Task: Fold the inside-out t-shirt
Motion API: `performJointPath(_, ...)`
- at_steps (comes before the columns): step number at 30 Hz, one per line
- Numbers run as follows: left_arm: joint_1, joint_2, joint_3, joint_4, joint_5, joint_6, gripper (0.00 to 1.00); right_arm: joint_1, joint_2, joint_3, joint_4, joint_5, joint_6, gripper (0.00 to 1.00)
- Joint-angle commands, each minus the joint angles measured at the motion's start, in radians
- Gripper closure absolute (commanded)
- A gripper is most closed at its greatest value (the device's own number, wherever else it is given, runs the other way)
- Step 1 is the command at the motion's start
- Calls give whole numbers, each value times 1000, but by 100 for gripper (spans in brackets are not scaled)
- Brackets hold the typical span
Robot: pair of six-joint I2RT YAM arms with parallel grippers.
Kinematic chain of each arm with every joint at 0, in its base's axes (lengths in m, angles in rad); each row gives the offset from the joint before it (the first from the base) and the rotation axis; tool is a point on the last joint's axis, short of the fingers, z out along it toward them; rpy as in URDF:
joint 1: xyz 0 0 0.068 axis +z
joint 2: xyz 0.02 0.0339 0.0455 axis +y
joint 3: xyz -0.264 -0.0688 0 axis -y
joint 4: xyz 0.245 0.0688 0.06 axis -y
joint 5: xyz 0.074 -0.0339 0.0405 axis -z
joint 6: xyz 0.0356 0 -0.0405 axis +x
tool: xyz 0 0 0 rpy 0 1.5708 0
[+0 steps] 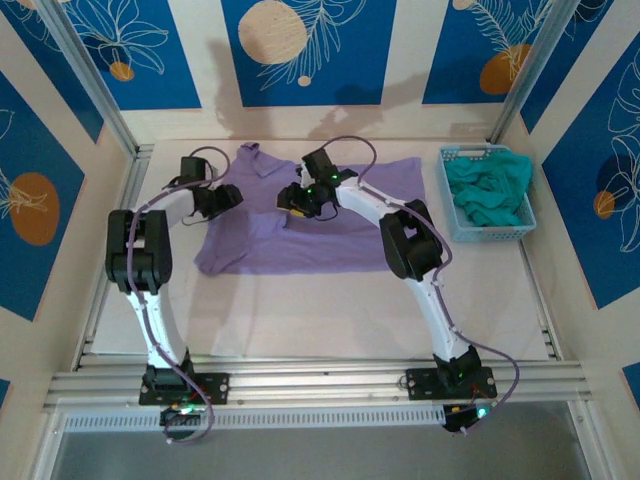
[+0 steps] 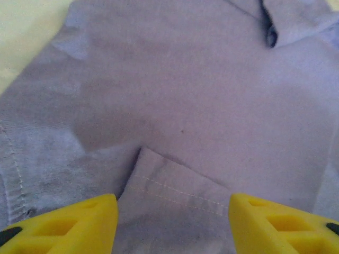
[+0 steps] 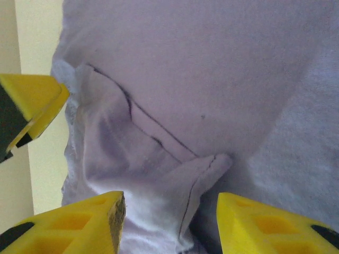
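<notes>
Yellow fingertips (image 2: 79, 222) up close: left gripper (image 2: 172, 214) spread wide, clamping nothing, over a stitched hem of the lavender-purple cloth t-shirt (image 1: 280, 245). Right gripper (image 3: 170, 211) likewise unclenched, straddling a bunched fold at its edge. Shirt lies spread on the white tabletop (image 1: 300, 320).

— What do we see around the table (image 1: 300, 310)?
— Behind it and on both sides, our walls (image 1: 350, 60): blue panels with white leaves and orange discs, and cream strips between them.
— And at its near edge?
— We see a metal rail (image 1: 320, 378). Metal posts (image 1: 92, 85) rise at its far corners.
</notes>
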Motion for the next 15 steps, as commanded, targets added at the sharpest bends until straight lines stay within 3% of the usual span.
performJointPath(1, 6, 54, 66, -82, -23, 52, 44, -8, 49, 57, -19, -80, 87, 50)
performJointPath(6, 5, 107, 103, -92, 28, 53, 51, -6, 99, 93, 22, -128, 124, 56)
performJointPath(15, 5, 144, 159, -106, 29, 61, 75, -18, 145, 161, 38, -122, 143, 84)
